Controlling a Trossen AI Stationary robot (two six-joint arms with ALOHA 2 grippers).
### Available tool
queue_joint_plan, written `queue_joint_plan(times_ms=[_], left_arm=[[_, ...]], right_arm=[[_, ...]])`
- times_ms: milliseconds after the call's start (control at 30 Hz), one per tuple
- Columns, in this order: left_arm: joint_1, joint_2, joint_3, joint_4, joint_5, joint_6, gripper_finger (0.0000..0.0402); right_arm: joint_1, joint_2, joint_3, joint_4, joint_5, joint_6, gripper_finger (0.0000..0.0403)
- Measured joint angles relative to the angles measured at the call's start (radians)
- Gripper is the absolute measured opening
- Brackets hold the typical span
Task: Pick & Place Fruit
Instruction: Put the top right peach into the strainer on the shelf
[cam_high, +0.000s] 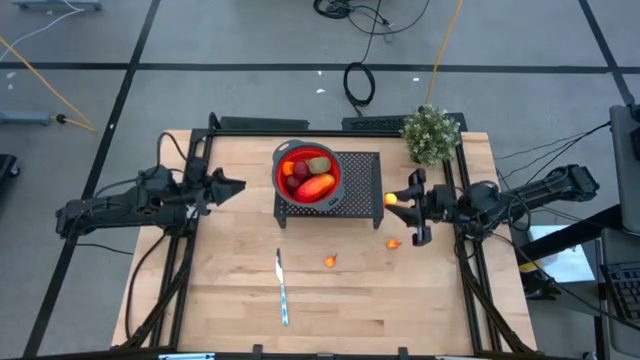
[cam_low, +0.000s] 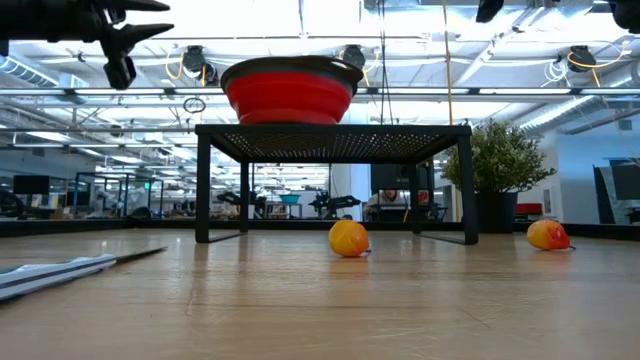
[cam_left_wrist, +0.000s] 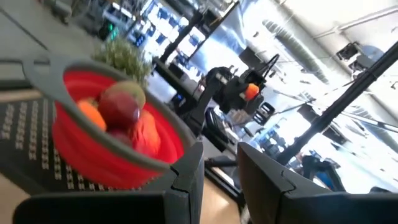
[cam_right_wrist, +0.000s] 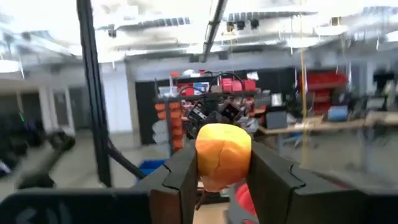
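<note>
- The right claw (cam_high: 395, 201) is clenched on a small orange fruit (cam_right_wrist: 222, 155), lifted off the counter (cam_high: 230, 290) and hanging just beside the right edge of the black perforated stand (cam_high: 358, 200); its own wrist view shows the piece squeezed between both fingers (cam_right_wrist: 180, 177).
- The red bowl (cam_high: 307, 172) sits on top of that stand and already holds several pieces: a large red-orange oval (cam_high: 316, 186), a brown-green one (cam_high: 318, 164) and darker ones beside them.
- Two tiny orange pieces lie on the counter, one near the middle (cam_high: 330, 261) and one under the right arm (cam_high: 393, 242) (both well apart from the bowl).
- The left claw (cam_high: 236, 186) waits in the air to the left of the bowl, its fingers close together and nothing between them.
- A knife (cam_high: 282, 287) lies toward the front of the counter, out of the way.
- Risk: the held fruit is round and gripped only at its sides, so a quick swing toward the bowl could let it slip and roll away.
- Risk: the bowl looks fairly full; a release from high up could bounce the piece off the others and over the grey rim.
- Risk: a low approach could knock the bowl's rim and shift the bowl on the stand.
</note>
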Motion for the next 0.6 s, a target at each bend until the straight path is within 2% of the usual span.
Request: queue_joint_plan(times_ms=[133, 233, 467, 600], left_arm=[[0.000, 0.019, 0.000, 0.055, -0.012, 0.067, 0.0095], [0.000, 0.065, 0.000, 0.155, -0.019, 0.116, 0.0095], [0.000, 0.260, 0.000, 0.478, -0.019, 0.271, 0.0095], [0.000, 0.367, 0.000, 0.605, -0.019, 0.348, 0.0095]], right_arm=[[-0.012, 0.000, 0.000, 0.013, -0.008, 0.179, 0.0112], [-0.031, 0.000, 0.000, 0.024, -0.007, 0.316, 0.0113], [-0.080, 0.005, 0.000, 0.024, -0.008, 0.603, 0.0112], [-0.099, 0.020, 0.000, 0.024, -0.010, 0.750, 0.0113]])
